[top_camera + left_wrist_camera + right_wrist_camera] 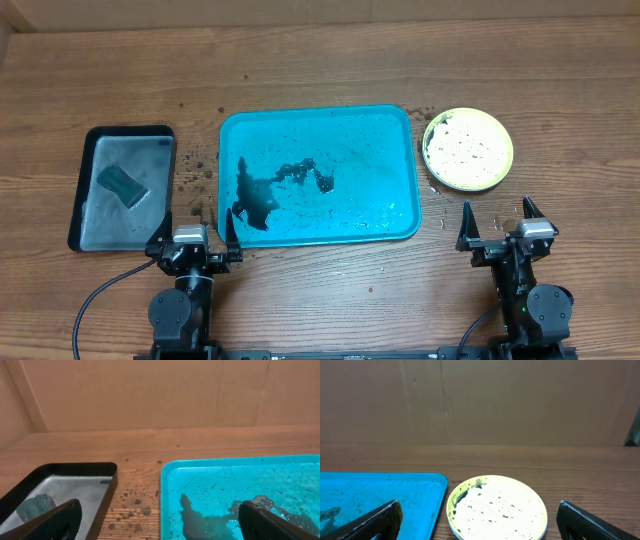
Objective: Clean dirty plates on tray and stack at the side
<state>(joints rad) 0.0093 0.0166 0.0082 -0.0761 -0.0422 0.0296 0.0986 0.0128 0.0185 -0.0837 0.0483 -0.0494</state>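
Observation:
The turquoise tray lies mid-table, wet, with a dark puddle and specks and no plates on it; it also shows in the left wrist view and the right wrist view. A yellow-green rimmed plate with black specks sits on the table just right of the tray, atop a stack with a light blue edge beneath it. My left gripper is open and empty at the tray's near left corner. My right gripper is open and empty just in front of the plates.
A smaller black tray with water and a grey-green sponge lies at the left. Dark splashes dot the wood between the two trays. A cardboard wall stands behind the table.

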